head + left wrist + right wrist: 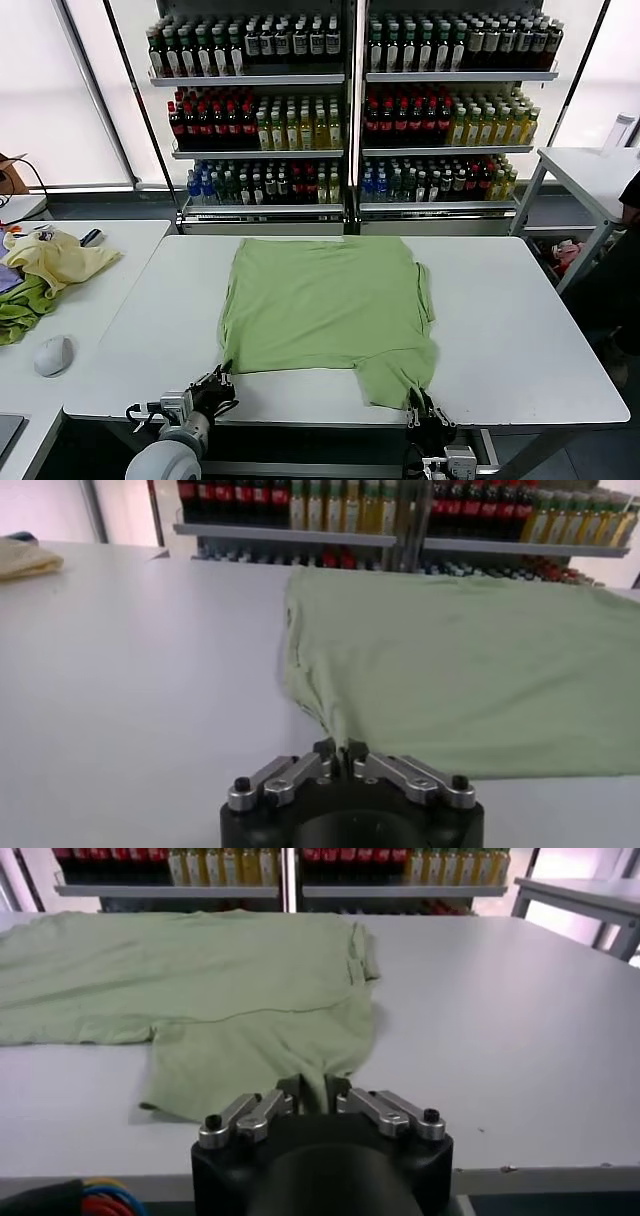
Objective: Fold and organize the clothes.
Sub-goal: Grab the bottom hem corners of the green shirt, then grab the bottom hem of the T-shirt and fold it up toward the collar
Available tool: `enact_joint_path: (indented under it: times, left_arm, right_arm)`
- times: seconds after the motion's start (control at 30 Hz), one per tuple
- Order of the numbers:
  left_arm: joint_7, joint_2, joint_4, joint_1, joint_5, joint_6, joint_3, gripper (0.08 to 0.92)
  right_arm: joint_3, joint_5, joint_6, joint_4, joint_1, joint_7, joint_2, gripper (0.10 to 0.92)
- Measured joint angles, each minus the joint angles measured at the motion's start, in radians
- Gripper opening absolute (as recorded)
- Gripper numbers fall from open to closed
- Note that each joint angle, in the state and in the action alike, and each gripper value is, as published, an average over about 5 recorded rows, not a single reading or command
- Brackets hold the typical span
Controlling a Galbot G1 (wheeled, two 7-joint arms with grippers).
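Note:
The light green shirt, the clothes (325, 305), lies flat on the white table (520, 330), with one sleeve reaching toward the near edge at the right. My left gripper (218, 384) is at the shirt's near left corner and is shut on the fabric edge (340, 742). My right gripper (421, 402) is at the near right sleeve, shut on a pinch of the cloth (312, 1088). The shirt's collar and print are hidden.
A side table on the left holds a pale yellow garment (55, 260), a darker green cloth (20, 310) and a white mouse (53, 355). Bottle shelves (350, 110) stand behind the table. Another table (590, 170) is at the far right.

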Motion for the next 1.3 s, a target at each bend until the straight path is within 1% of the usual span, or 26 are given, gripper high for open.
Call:
enact_joint_path:
  times: [0.1,0.33,0.63,0.93,1.3]
  left_arm:
    - [0.005,0.006,-0.010,0.002,-0.022,-0.030,-0.006,0.107]
    - [0.010,0.032,-0.053,-0.006,-0.076,-0.111,-0.029,0.107]
    - [0.025,0.078,-0.066,-0.047,-0.131,-0.170,-0.026,0.109]
    - [0.024,0.116,0.005,-0.151,-0.173,-0.190,0.009,0.106]
    - [0.018,0.117,0.149,-0.301,-0.169,-0.184,0.084,0.106]
  right_arm:
    - [0.011,-0.001,0.029,0.023,0.004,-0.019,-0.009,0.128]
    - [0.058,0.007,0.097,0.054,0.040,-0.056,-0.043,0.128]
    - [0.068,0.023,0.130,0.016,0.154,-0.074,-0.073,0.128]
    - [0.032,0.038,0.138,-0.101,0.335,-0.086,-0.119,0.128]
    - [-0.056,0.033,0.152,-0.275,0.559,-0.097,-0.172,0.128]
